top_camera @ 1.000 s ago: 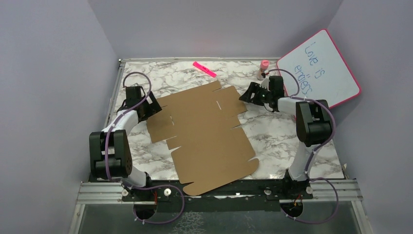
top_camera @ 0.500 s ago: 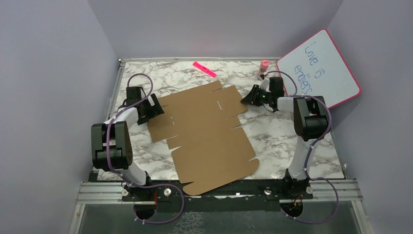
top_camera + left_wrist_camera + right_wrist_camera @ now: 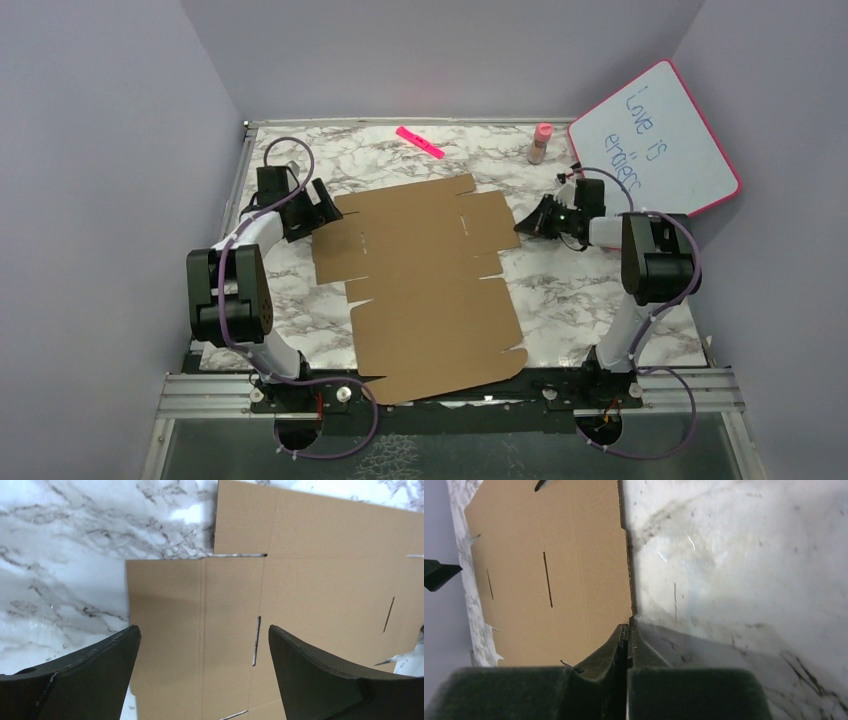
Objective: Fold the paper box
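The paper box (image 3: 430, 280) is a flat brown cardboard sheet with flaps and slots, lying unfolded on the marble table (image 3: 580, 290). My right gripper (image 3: 520, 226) is at the sheet's right flap. In the right wrist view its fingers (image 3: 628, 626) are pressed together on the edge of the cardboard (image 3: 574, 570). My left gripper (image 3: 325, 205) hangs over the sheet's far left corner. Seen from the left wrist, it is wide open (image 3: 204, 635) above a slotted flap (image 3: 310, 595), with nothing between the fingers.
A pink marker (image 3: 420, 141) lies at the back of the table. A small pink-capped bottle (image 3: 541, 143) stands at the back right, beside a pink-framed whiteboard (image 3: 655, 140) that leans on the right wall. Lilac walls enclose the table on three sides.
My right gripper has shut on the sheet's right edge and moved right and nearer, dragging and turning the sheet with it. The left gripper shifted slightly toward the back, still open.
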`<state>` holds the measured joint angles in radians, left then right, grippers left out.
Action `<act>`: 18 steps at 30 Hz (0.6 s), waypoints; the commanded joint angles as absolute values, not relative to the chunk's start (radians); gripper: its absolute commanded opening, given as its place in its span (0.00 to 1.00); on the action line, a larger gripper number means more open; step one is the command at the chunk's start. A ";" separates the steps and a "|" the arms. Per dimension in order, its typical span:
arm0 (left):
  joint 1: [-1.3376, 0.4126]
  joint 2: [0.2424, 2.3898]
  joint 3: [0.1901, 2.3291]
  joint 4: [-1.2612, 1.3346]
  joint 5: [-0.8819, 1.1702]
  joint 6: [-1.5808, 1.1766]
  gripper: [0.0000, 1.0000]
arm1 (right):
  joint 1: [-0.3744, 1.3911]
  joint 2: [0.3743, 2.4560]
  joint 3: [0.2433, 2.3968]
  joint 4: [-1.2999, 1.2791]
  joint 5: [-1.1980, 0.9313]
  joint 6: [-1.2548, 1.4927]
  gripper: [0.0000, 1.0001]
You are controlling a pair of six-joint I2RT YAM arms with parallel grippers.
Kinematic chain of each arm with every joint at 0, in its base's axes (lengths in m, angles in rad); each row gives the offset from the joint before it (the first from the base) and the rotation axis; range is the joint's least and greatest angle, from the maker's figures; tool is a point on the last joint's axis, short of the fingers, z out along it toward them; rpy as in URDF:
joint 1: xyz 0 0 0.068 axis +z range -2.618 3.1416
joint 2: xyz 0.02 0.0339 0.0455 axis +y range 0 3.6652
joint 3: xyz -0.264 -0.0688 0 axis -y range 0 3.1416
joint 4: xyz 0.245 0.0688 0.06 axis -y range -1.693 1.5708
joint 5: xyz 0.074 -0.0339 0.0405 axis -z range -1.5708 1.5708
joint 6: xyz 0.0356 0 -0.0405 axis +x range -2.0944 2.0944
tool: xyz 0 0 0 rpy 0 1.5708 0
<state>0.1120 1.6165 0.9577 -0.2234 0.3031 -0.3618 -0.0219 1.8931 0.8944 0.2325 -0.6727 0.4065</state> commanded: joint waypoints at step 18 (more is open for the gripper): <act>0.118 1.918 1.279 -0.111 0.513 -0.372 0.95 | -0.044 1.799 0.998 0.277 -0.574 0.398 0.48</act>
